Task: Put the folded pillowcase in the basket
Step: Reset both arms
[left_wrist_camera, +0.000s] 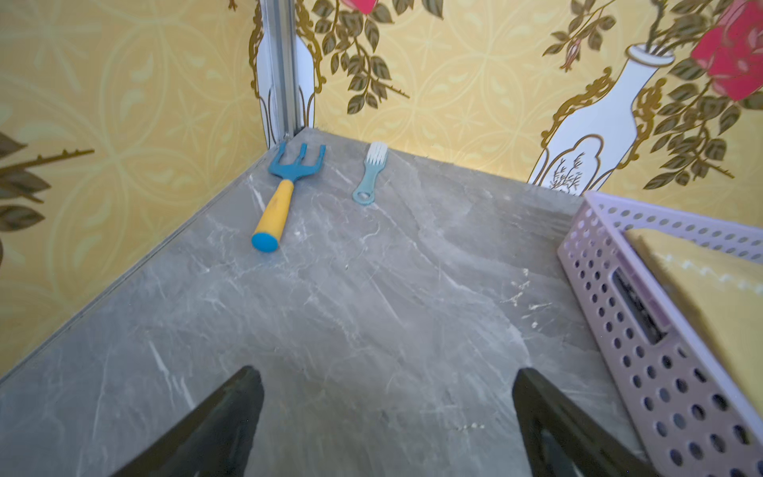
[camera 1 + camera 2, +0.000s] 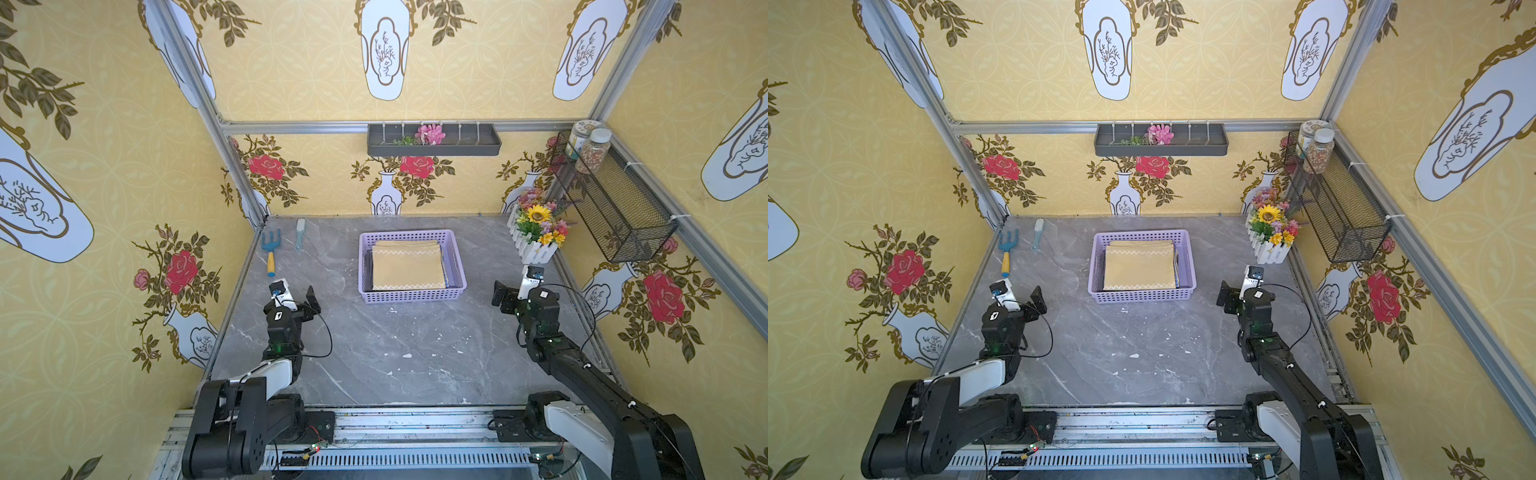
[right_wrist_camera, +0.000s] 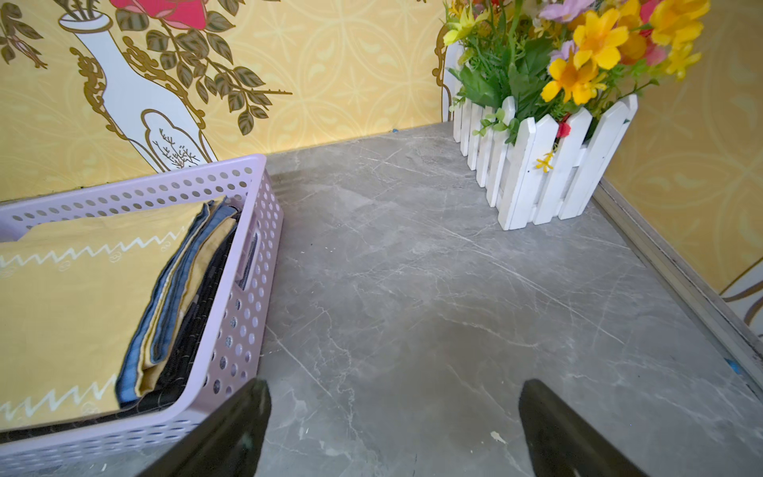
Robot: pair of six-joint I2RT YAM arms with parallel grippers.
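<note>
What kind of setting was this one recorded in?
Most likely a staged robot test booth dressed up as a home corner, not a real room: floral wallpaper panels fixed to an aluminium frame, a marble-look tabletop, and decor such as the fenced flower planter.

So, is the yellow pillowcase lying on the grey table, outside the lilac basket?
No, the folded yellow pillowcase lies flat inside the lilac basket, enclosed by its perforated walls.
</note>
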